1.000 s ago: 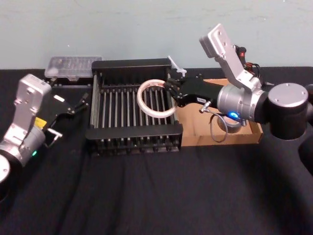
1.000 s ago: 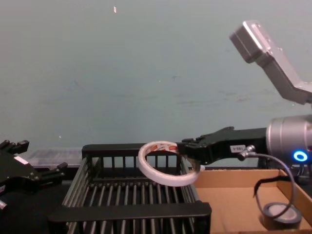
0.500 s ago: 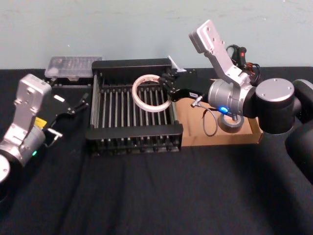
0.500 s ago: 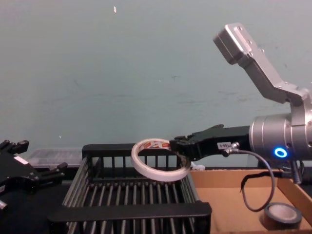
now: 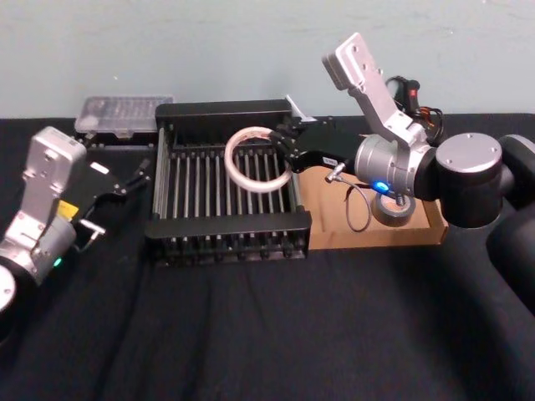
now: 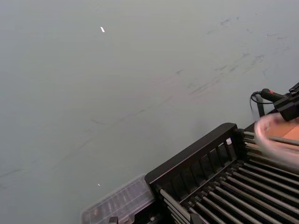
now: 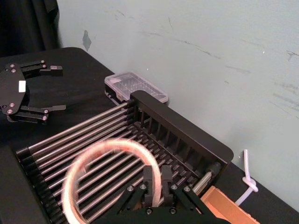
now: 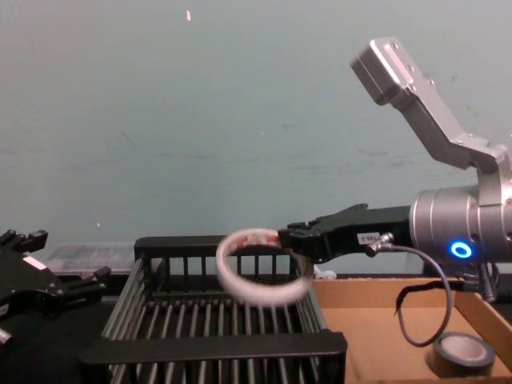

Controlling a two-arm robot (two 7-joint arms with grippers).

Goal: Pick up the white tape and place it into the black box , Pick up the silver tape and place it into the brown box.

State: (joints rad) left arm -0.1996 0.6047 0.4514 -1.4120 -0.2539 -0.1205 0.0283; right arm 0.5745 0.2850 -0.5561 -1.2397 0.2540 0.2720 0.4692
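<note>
While the right tool (image 5: 286,152) (image 8: 293,240) (image 7: 157,183) reaches in from the brown-box side, its fingers are pinched narrow on the right edge of the white tape (image 5: 226,160) (image 8: 260,294) (image 7: 70,184), i.e. holding it in the air. The tape hangs over the right half of the black box (image 5: 230,225) (image 8: 216,346) (image 7: 182,128), inside the rim outline in the head view. It is tilted, w/ its hole facing up & a bit toward the robot. In the chest view the roll sits approx. level w/ the box's back rim, clear of the bars underneath. A red-and-white label (image 8: 256,237) shows on its upper far edge.

The silver tape (image 5: 391,214) (image 8: 462,356) lies flat on the floor of the brown box (image 5: 330,221) (image 8: 368,328), near the right wall, partly behind the right arm's wrist in the head view. The brown box sits right beside the black box; walls touching or a hair apart, can't tell which.

The left tool (image 5: 138,175) (image 7: 60,88) is parked over the tabletop (image 5: 251,334) left of the black box, fingers spread wide. A clear plastic case (image 5: 125,113) (image 7: 135,86) lies behind it, by the box's back left corner.
</note>
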